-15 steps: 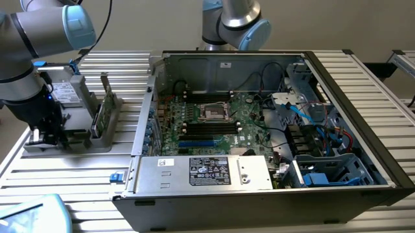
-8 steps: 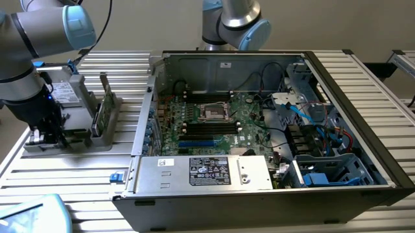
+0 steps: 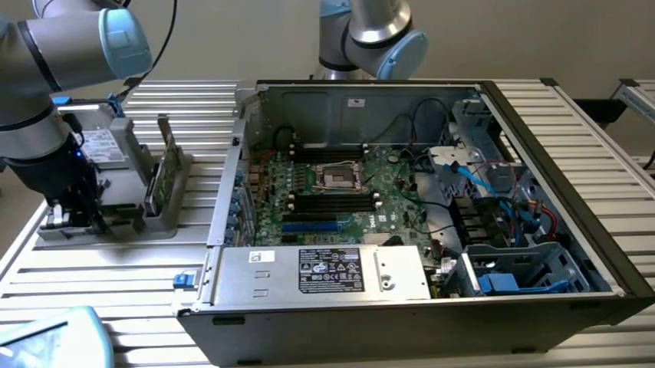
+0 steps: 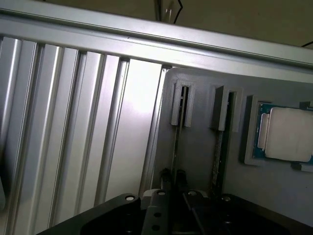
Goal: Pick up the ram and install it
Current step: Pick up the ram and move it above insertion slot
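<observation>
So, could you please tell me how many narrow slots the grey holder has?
2. One slot sits near the edge of the holder, by the ribbed table; the other slot lies between it and the silver processor chip. Others may be hidden.

Ribbed silver aluminium table (image 3: pixel 195 100) carries it all. On the exterior view's left sits a grey plastic slotted holder (image 3: pixel 164 218); beside it, the open black-and-silver metal computer case (image 3: pixel 409 333).

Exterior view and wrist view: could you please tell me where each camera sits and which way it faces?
Exterior view: raised, looking down on the open computer case and grey holder; the arm shows.
Wrist view: on the wrist, looking past the gripper at the holder's slots.
Shared: holder, gripper, slatted table.
</observation>
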